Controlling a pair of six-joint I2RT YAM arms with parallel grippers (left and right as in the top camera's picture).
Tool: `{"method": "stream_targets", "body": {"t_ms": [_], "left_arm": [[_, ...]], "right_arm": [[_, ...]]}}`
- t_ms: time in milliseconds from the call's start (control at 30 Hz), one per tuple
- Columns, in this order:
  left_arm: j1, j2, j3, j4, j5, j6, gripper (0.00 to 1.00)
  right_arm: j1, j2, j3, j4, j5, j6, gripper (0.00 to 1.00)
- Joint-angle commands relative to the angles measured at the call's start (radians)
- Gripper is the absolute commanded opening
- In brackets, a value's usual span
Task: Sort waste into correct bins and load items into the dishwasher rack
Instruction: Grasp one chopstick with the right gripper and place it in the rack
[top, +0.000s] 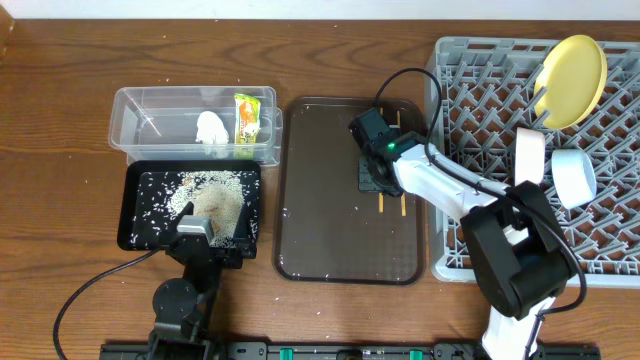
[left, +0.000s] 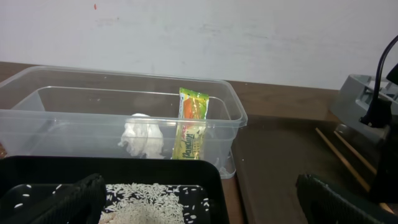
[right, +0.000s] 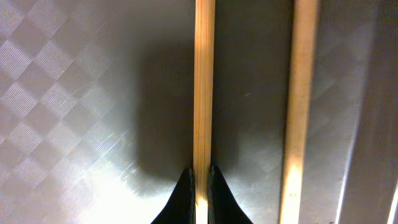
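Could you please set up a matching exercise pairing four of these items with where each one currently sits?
Things:
1 rice
2 wrapper
3 chopsticks
4 plate

Places:
A rack
B black tub
C tray
D clear tub

Pairs: 1-B; 2-D; 3-C; 4-A

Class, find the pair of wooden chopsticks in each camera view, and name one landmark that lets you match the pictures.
Overhead: chopsticks right of centre, lying on the brown tray.
Left wrist: chopsticks at the far right, slanting.
Right wrist: chopsticks close up, two vertical strips.
Shared landmark: the brown tray beneath them.
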Motion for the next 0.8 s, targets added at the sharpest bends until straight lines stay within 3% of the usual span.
{"method": "stream_targets", "body": {"t_ms": [0,333,500,700,767], "left_arm": [[0.005,-0.003,-0.018,-0.037,-0.013,-0.012,1.0],[0.005,-0.003,-0.018,-0.037,-0.013,-0.012,1.0],[0.005,-0.003,-0.018,-0.037,-0.013,-0.012,1.0],[0.005,-0.003,-0.018,-0.037,-0.013,-0.012,1.0],[0.005,-0.003,-0.018,-0.037,-0.013,-0.012,1.0]], "right_arm": [[-0.006,-0.111,-0.011,0.013,-0.085,-0.122,0.01],[-0.184,-0.476,-0.011,-0.024,-0.097,-0.385,0.01],[-0.319,-0.458,-0.015,-0.106,-0.08,-0.428,0.01],[-0.362,-0.349,-0.015,-0.183,-0.074,-0.428,0.01],[-0.358,-0.334,-0.014,-0.192,-0.063,-0.423,0.24]]}}
